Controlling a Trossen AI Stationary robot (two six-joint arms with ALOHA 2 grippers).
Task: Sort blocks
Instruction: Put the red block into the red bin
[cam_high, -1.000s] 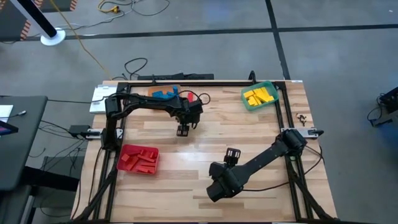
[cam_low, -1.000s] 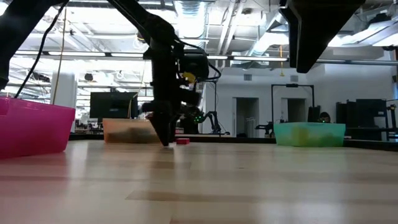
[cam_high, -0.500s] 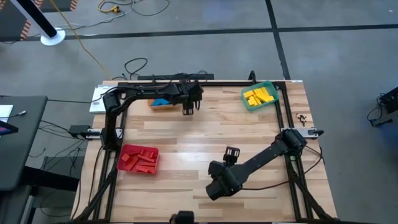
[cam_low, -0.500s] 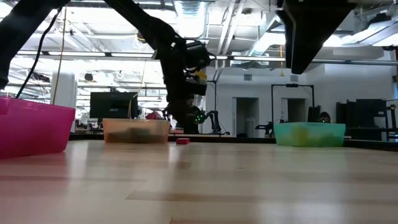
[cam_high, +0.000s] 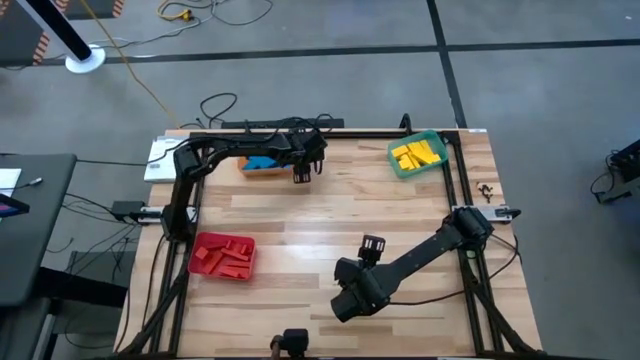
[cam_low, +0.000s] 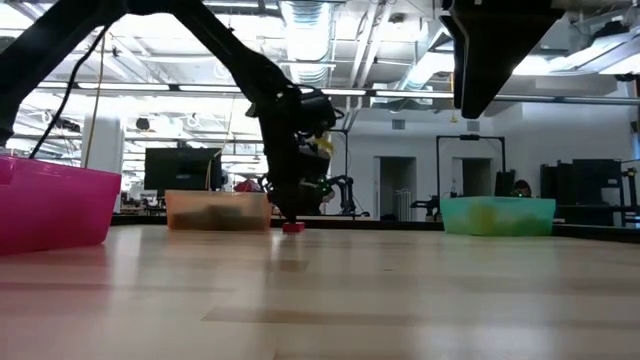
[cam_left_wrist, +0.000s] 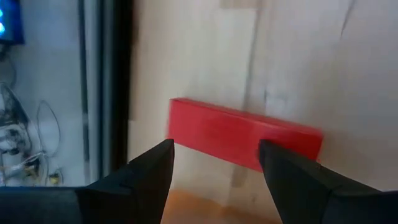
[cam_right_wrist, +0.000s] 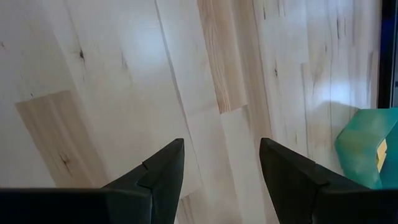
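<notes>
One red block (cam_left_wrist: 245, 134) lies flat on the wooden table near the far edge, just right of the orange bin (cam_high: 262, 165); the low view shows the red block (cam_low: 293, 227) too. My left gripper (cam_high: 302, 176) hangs open over it, slanting down, with the block just beyond and between the fingertips (cam_left_wrist: 166, 149), not touching as far as I can see. The gripper's tips (cam_low: 286, 212) stand a little above the table. My right gripper (cam_high: 373, 246) waits open over bare wood (cam_right_wrist: 211, 93) at the table's middle right.
The orange bin holds blue blocks (cam_high: 262, 160). A green bin (cam_high: 417, 156) with yellow blocks stands at the far right. A red bin (cam_high: 222, 255) with red blocks sits near the left edge. The table's black frame rail (cam_left_wrist: 106, 93) runs close behind the red block.
My left gripper has travelled from the table's middle toward the far edge and turned as it went, ending over the red block beside the orange bin. Its fingers have stayed open. The block has not moved.
</notes>
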